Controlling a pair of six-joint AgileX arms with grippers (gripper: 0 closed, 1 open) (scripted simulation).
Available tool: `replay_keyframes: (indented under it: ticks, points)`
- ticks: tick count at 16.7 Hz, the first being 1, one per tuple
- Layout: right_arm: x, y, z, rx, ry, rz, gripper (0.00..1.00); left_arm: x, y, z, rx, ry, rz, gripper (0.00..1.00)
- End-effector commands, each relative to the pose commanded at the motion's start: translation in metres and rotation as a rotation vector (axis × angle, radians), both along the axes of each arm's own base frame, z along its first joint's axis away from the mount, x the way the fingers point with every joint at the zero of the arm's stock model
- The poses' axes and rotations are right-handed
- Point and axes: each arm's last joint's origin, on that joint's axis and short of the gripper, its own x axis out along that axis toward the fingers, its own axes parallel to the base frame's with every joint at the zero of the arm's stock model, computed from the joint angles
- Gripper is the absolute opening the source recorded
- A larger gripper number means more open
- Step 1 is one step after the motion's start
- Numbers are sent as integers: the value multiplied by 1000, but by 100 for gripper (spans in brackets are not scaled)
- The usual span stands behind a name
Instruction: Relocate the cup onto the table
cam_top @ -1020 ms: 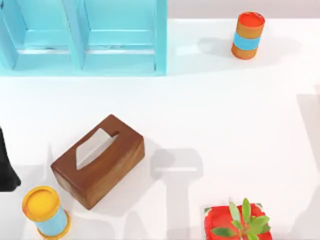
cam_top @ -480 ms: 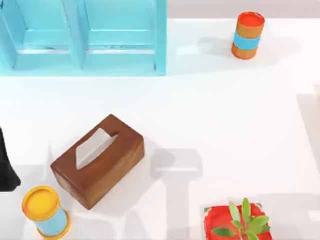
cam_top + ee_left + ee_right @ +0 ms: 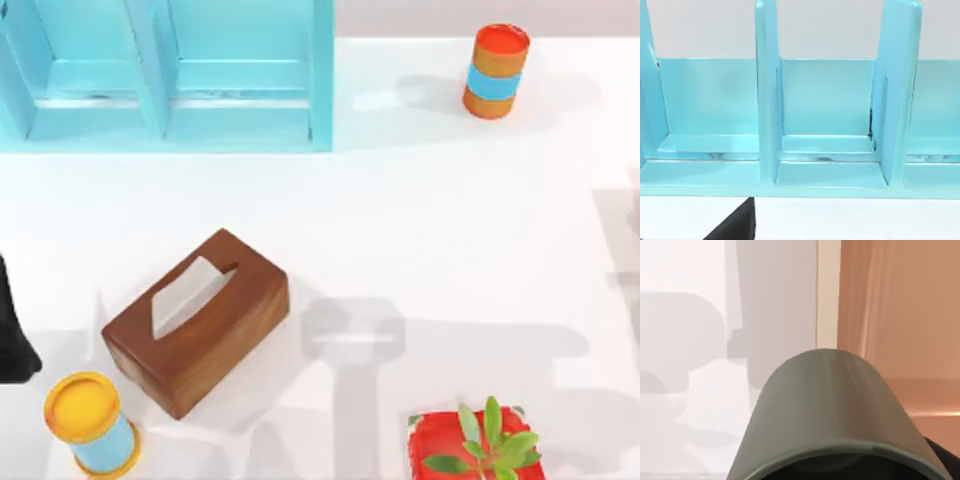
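Close before right wrist camera: cup (image 3: 832,410), above table (image 3: 685,340).

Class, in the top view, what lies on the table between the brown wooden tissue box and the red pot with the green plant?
Nothing but shadow: the white table is bare between the brown wooden tissue box and the red plant pot, in the top view.

— What sort of place is this?
— A rendered tabletop scene: a plain white table (image 3: 420,210) with household props.
— Such as?
— A blue cabinet (image 3: 170,75), a tissue box (image 3: 197,320), two canisters (image 3: 495,70) (image 3: 90,422), a potted plant (image 3: 478,445).
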Motion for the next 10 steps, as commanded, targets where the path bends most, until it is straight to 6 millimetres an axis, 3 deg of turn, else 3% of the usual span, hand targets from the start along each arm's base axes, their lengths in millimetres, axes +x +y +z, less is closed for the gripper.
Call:
replay_keyframes:
  ticks: [3,6,10]
  points:
    - [54,36,10,-13,-1,2,0,0,0,0,0,0,0,100]
    - [104,90,21,-20,-59,2,0,0,0,0,0,0,0,100]
    - [140,181,18,-8,-113,1,0,0,0,0,0,0,0,100]
